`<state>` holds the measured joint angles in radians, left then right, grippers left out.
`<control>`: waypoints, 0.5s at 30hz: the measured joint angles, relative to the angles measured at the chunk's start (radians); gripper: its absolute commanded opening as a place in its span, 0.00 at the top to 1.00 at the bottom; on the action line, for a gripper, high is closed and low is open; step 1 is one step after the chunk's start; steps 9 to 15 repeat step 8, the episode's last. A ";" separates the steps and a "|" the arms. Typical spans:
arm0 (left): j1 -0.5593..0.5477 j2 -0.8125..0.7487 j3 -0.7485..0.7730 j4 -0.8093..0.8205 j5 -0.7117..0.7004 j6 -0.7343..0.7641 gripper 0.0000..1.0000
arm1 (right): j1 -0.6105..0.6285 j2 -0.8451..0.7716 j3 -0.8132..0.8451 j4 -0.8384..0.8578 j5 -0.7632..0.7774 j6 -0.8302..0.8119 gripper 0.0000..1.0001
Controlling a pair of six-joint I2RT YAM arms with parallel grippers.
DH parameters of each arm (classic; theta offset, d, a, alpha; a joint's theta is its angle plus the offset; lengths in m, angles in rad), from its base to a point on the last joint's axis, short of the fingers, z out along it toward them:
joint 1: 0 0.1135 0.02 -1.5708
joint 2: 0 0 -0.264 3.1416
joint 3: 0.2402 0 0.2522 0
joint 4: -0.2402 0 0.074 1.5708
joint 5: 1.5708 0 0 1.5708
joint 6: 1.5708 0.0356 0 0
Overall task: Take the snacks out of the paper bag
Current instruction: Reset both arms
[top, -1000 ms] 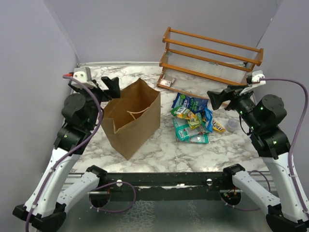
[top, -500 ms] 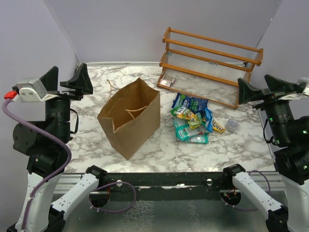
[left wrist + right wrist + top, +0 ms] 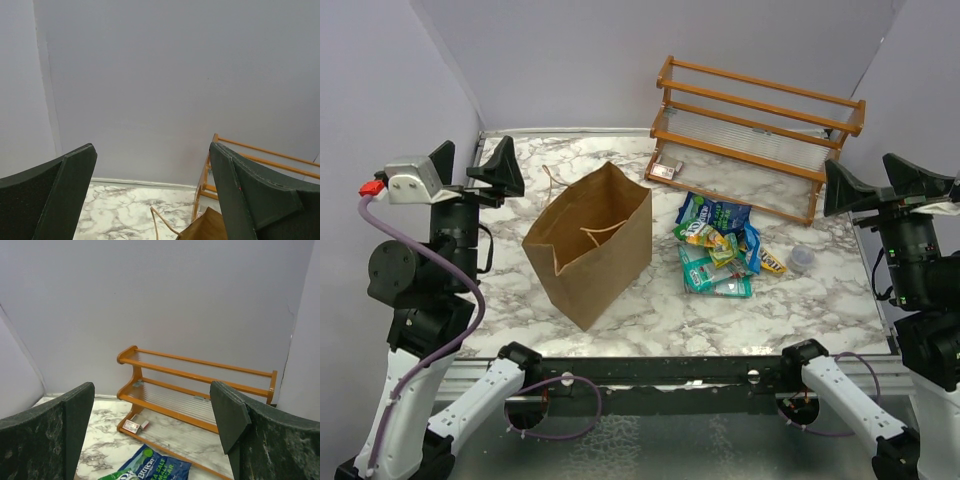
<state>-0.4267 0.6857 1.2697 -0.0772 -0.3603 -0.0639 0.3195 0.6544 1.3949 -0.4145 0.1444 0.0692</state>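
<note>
End effectors [image 3: 472, 165] [image 3: 882, 187] lifted; paper bag [image 3: 595, 250] interior hidden.

The left gripper [image 3: 472, 165], a second ago at the left rim of the paper bag [image 3: 590, 245], now stands raised and drawn back toward the left wall, while the right gripper [image 3: 882, 187] has pulled away from the snacks [image 3: 720, 250] to the right edge of the table [image 3: 650, 310], likewise raised.
</note>
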 measured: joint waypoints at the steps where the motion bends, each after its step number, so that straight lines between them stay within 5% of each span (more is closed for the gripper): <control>1: 0.000 0.000 -0.003 0.000 0.000 0.000 0.01 | 0.001 0.000 -0.004 0.000 0.005 0.000 0.01; 15: 0.000 0.008 -0.008 0.001 0.000 0.000 0.01 | 0.002 0.000 -0.007 0.003 0.027 0.000 0.01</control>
